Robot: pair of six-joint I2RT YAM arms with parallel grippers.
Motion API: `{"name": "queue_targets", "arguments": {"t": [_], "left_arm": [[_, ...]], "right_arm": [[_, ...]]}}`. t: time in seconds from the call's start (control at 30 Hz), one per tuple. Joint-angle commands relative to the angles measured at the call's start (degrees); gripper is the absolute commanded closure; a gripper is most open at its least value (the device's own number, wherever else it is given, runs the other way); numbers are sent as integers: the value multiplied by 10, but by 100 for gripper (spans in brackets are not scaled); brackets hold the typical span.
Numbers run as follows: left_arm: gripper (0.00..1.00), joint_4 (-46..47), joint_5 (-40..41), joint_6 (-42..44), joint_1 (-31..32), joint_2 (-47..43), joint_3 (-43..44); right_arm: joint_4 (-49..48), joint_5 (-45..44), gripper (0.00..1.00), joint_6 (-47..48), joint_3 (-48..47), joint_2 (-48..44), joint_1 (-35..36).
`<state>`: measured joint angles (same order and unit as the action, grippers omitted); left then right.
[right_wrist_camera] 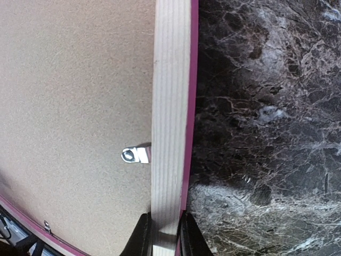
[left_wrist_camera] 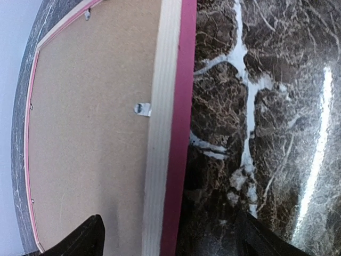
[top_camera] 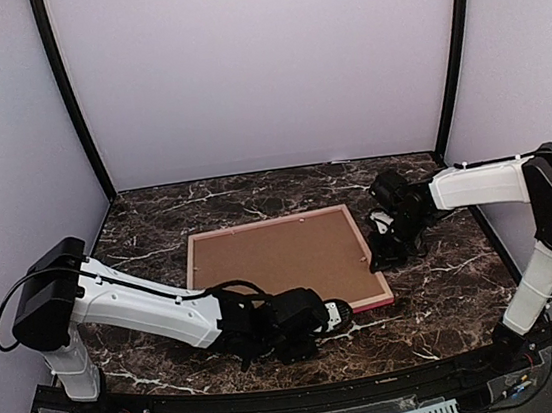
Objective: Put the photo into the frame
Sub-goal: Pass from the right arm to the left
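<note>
Lying face down on the tabletop point(top_camera: 437, 287), the frame point(top_camera: 268, 223) has its brown backing board point(top_camera: 277, 257) inside the rails. The photo is not visible, and may be beneath that board. The right gripper point(right_wrist_camera: 163, 234) pinches 1 rail just beside a metal tab point(right_wrist_camera: 136, 155) turned over the board. The left gripper point(left_wrist_camera: 173, 237) stands wide open astride the near rail, gripping nothing. It should probably close on the near rail to grip it, while the right grip pins the frame flat.
</note>
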<state>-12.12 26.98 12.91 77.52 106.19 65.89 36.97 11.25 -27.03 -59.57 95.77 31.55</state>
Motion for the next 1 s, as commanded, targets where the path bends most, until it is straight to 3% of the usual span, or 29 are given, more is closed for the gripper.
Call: {"name": "queue_targets", "arguments": {"t": [0.0,0.4,0.97], "left_arm": [[13,-21,61,22,10,18,14],[14,-35,115,19,19,24,0],[17,-63,113,-14,43,6,-7]], "right_arm": [[16,63,100,21,-41,-34,0],[31,70,100,20,-28,-53,1],[6,72,100,15,10,-66,1]]}}
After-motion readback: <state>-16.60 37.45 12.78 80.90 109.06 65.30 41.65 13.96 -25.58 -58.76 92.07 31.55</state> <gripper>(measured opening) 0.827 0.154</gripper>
